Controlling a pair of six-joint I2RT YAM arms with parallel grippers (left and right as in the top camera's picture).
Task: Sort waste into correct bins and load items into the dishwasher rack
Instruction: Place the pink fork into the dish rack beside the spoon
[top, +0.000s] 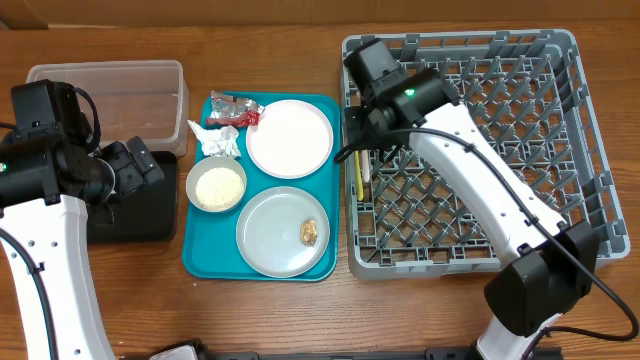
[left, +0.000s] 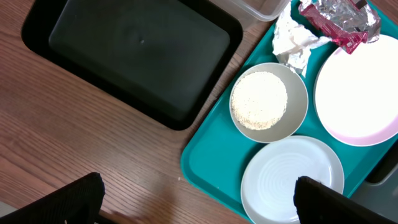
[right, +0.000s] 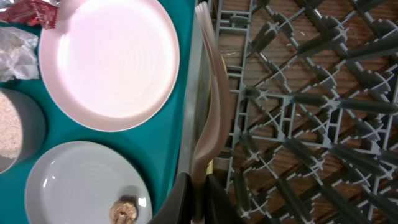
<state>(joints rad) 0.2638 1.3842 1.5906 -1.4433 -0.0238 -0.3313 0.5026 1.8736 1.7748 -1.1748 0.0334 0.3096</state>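
Two grippers are seen at the table. The left gripper (left: 199, 186) is held wide apart, and nothing is caught between its fingers (left: 78, 202). The black tray (left: 134, 59) is seen ahead of it and off to one side, on the wood table (left: 74, 137). Straight ahead of this gripper, the small bowl (left: 300, 102) is set on the teal tray (left: 208, 155), and it is filled with white rice (left: 259, 99). The white plate (left: 286, 177) is found right by one of the fingers, next to the bowl. The pink plate (left: 357, 93) is seen farther out on that same side. Past the bowl, the crumpled napkin (left: 292, 40) and the red wrapper (left: 339, 22) are laid close together, and a corner of the clear tub (left: 264, 7) is seen beyond them. The right gripper (right: 199, 199) is pressed together on the handle of the small fork (right: 214, 93). The fork is pointed away from the gripper, along the side wall of the grey rack (right: 280, 81). The rack's pegs are spread out on one side of the gripper, and the two plates are seen on the other side. A small brown scrap (right: 124, 211) is seen on the white plate, close to the gripper. The yellow spoon (top: 357, 180) is laid in the rack, just beside the fork.
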